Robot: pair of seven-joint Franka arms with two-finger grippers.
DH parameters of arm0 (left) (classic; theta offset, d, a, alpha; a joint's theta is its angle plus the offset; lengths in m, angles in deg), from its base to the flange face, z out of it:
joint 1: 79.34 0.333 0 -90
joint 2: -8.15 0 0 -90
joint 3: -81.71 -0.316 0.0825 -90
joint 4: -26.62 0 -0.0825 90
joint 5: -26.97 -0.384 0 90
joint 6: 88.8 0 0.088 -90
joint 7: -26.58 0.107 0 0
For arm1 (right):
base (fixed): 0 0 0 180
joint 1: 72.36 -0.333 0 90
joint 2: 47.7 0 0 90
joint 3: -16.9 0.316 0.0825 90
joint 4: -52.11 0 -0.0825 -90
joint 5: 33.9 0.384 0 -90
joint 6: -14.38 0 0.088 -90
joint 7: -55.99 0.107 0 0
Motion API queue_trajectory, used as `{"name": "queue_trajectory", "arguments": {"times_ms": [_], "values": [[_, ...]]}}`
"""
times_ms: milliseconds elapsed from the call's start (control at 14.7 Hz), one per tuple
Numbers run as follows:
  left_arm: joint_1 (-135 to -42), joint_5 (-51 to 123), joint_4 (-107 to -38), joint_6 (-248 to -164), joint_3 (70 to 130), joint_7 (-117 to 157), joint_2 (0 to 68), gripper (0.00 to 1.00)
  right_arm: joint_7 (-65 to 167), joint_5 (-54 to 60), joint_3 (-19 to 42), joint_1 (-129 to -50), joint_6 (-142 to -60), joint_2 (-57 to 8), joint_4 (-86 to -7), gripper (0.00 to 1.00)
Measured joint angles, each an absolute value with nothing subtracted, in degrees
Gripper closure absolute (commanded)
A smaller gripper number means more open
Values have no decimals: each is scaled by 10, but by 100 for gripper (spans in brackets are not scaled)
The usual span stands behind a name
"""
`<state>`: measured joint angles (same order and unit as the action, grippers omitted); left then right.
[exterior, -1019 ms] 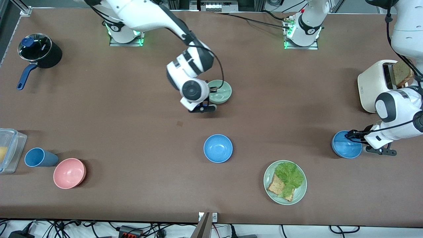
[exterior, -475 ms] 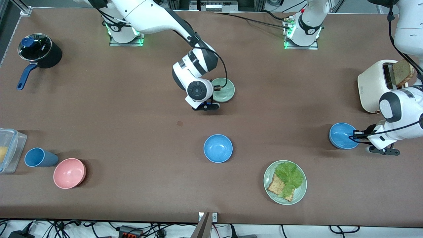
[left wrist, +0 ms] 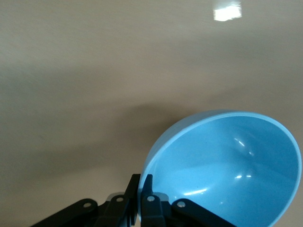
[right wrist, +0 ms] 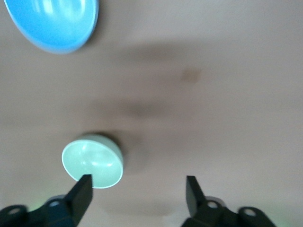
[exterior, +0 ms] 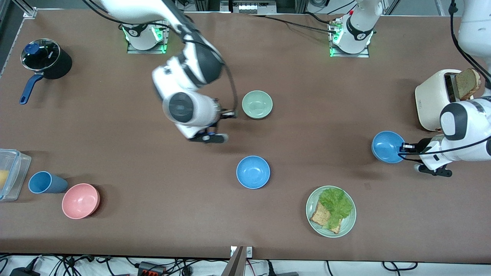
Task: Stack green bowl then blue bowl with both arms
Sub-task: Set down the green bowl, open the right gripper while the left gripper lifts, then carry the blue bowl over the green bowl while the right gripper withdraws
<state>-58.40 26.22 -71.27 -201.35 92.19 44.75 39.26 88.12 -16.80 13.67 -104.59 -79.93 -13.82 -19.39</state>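
Note:
The green bowl [exterior: 257, 104] stands upright on the table, free of any gripper; it also shows in the right wrist view [right wrist: 92, 161]. My right gripper [exterior: 229, 113] is open and empty, up in the air just beside the green bowl toward the right arm's end; in its wrist view [right wrist: 137, 194] the jaws stand wide apart. My left gripper [exterior: 402, 148] is shut on the rim of a blue bowl [exterior: 387, 147] and holds it tilted above the table; its wrist view [left wrist: 142, 189] shows one finger inside the bowl [left wrist: 227, 170] and one outside. A second blue bowl [exterior: 253, 172] rests nearer to the front camera than the green bowl.
A pale-green plate [exterior: 347, 226] with lettuce and bread lies near the front edge. A white toaster [exterior: 433, 97] with bread stands by the left arm. A pink bowl [exterior: 80, 200], blue cup [exterior: 44, 182], clear container [exterior: 9, 174] and black pot [exterior: 46, 59] sit toward the right arm's end.
My right gripper let go of the green bowl, opened and drew back and up toward the right arm's end. My left gripper carried the blue bowl up and toward the table's middle.

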Motion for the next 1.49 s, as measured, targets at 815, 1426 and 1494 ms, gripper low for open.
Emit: {"name": "queue_trajectory", "arguments": {"times_ms": [815,1426,1494], "values": [[-586,402,-767,-1803,1087,149,218,98,785,-187,-5,-967,-780,-161,-146,0],[-615,413,-896,-2035,1287,-127,208,99,607,-253,61,-804,-831,-253,-207,0],[-631,413,-902,-2059,1287,-143,212,99,591,-265,85,-779,-831,-264,-210,0]]}}
